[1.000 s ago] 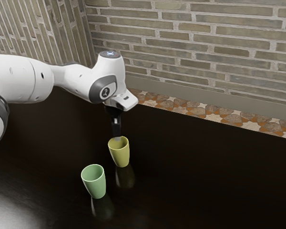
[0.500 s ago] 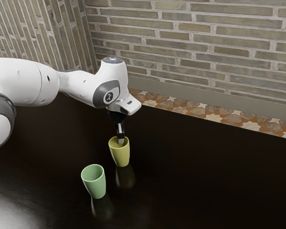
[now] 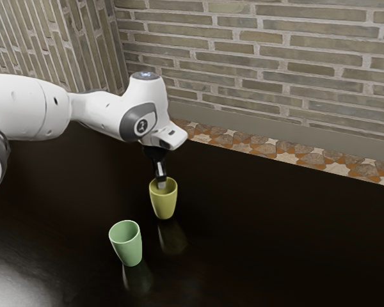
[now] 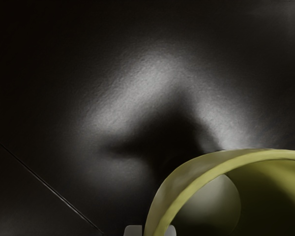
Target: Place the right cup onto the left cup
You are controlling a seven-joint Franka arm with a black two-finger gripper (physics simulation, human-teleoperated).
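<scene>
One yellow cup (image 4: 255,182), wrist view; exterior adds green cup (image 3: 128,247).

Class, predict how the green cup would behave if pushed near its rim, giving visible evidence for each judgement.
The green cup would probably tip fairly easily, as its base is narrower than its mouth. It may slide instead, since the table looks smooth and glossy. Being round-walled, it would likely roll once over.

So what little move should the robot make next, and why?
Probably lift the yellow cup straight up: the gripper pinches its wall from both sides, but the cup is low, and going sideways now might bump the upright green cup it should go onto.
</scene>
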